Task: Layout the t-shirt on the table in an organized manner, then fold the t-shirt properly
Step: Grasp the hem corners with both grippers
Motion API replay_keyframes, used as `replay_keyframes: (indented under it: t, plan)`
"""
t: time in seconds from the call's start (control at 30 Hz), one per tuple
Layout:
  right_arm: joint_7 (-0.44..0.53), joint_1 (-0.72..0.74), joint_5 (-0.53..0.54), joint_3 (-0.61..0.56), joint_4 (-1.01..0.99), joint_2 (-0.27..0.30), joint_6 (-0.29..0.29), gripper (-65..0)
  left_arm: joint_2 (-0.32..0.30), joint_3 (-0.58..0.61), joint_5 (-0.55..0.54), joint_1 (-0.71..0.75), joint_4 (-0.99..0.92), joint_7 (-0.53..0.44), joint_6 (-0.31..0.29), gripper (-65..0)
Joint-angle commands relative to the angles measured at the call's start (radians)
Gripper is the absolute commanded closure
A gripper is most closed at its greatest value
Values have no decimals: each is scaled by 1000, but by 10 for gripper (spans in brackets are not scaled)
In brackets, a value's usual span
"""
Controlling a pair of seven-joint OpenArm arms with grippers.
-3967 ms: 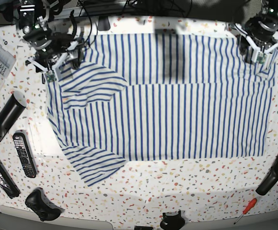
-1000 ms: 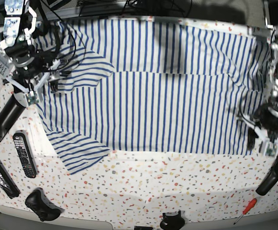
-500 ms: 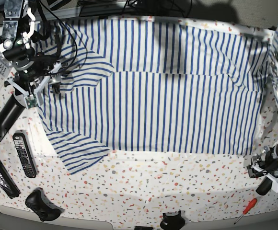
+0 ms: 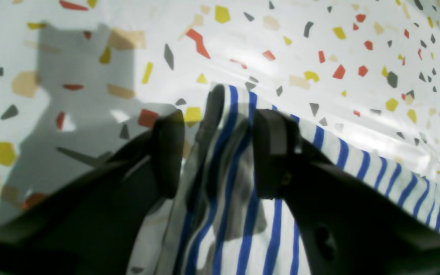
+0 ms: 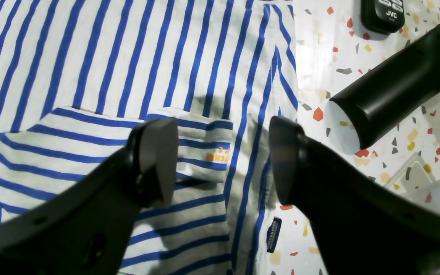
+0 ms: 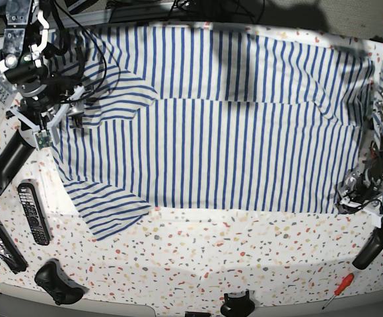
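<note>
Left end effector [image 4: 212, 152] astride t-shirt [image 4: 239, 214] corner

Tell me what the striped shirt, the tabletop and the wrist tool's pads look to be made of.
t-shirt: soft knit cloth, likely cotton; it wrinkles and drapes.
table: glossy, terrazzo-look surface, maybe laminate; it reflects light.
right tool: pads look like matte dark rubber or plastic.

T-shirt [image 4: 239, 214]: soft matt cloth, gathered in folds between the left gripper [image 4: 220, 152] fingers [image 4: 271, 152] — these are smooth black plastic with a dull sheen. Table [image 4: 90, 49] beyond the fingertips: smooth, glossy, speckled. Beside the right gripper [image 5: 224, 160] — a black cylinder [image 5: 395, 88], smooth satin plastic.
</note>
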Motion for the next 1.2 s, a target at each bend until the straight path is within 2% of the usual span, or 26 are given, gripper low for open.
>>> replay_keyframes:
  t: [0.0,0.1,0.2,0.3,0.67,0.77,0.9,1.17]
  plan:
    - [19,8,4,5,20,13,0,-364,-6,-2,-5,-30,11,-24,-27,-271]
    - [19,8,4,5,20,13,0,-364,19,-2,-2,-29,11,-27,-31,-271]
    - [18,8,3,5,20,13,0,-364,51,-1,59,-19,11,-39,7,-271]
    - [18,8,3,5,20,13,0,-364,76,-1,102,-15,11,-51,18,-271]
    - [18,8,4,5,20,13,0,-364,34,-2,100,-21,12,-45,17,-261]
    - [36,8,4,5,20,13,0,-364,29,-2,100,-21,13,-53,17,-200]
    - [78,11,4,5,20,13,0,-364,29,-2,100,-21,14,-121,16,-11]
    - [89,109,3,5,8,13,-1,-364,29,-2,100,-21,16,-129,16,0]
